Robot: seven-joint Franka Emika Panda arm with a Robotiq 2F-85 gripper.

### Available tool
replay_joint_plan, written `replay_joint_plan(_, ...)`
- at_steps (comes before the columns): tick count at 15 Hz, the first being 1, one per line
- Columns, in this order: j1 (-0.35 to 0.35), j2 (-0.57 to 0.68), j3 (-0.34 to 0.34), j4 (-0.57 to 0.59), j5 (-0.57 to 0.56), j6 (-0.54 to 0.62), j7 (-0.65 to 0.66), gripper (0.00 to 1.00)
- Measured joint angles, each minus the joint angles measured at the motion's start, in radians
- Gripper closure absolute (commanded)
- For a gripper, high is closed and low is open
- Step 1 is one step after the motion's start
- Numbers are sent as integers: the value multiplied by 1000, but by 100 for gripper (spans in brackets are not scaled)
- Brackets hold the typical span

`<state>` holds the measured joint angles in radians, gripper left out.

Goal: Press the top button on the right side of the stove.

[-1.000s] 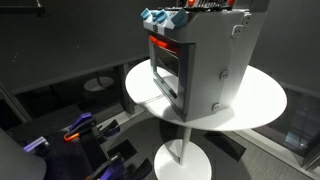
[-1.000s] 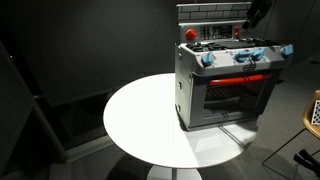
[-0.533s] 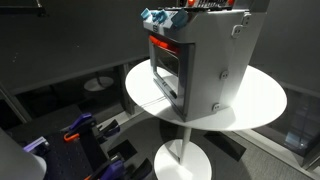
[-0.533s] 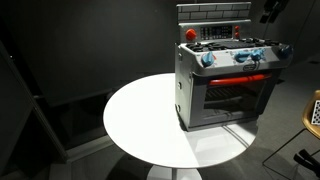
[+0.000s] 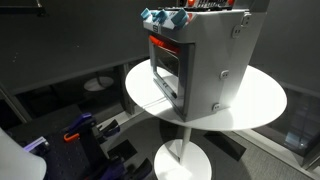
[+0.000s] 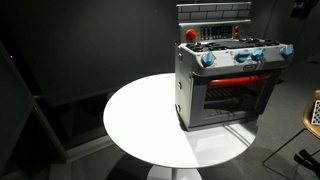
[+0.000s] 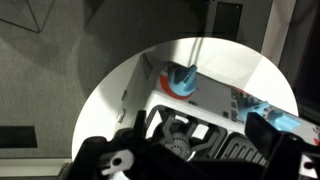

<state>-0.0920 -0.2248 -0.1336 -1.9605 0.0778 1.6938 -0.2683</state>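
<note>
1 stove [image 6: 225,85] is sitting on 1 round white table [image 6: 130,125], toward its edge, upright, red-orange handle and dark door facing out over the tabletop. In an exterior view, 2 red knobs [image 6: 190,34] are showing on its top. The wrist view is showing 3 blue knobs [image 7: 182,80]. 1 gripper [image 7: 190,165] is hanging above the stove top, not touching it. Claw opening: open, as the fingers are spread well apart.

Glossy black claw [image 7: 212,140] body bearing a small white marking.
</note>
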Motion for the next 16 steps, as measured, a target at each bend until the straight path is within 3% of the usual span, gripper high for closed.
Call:
replay_joint_plan(5,0,-90,5,-31,-75,-132,75,0)
replay_joint_plan(16,0,-169,16,-81,-110,-183,124,0)
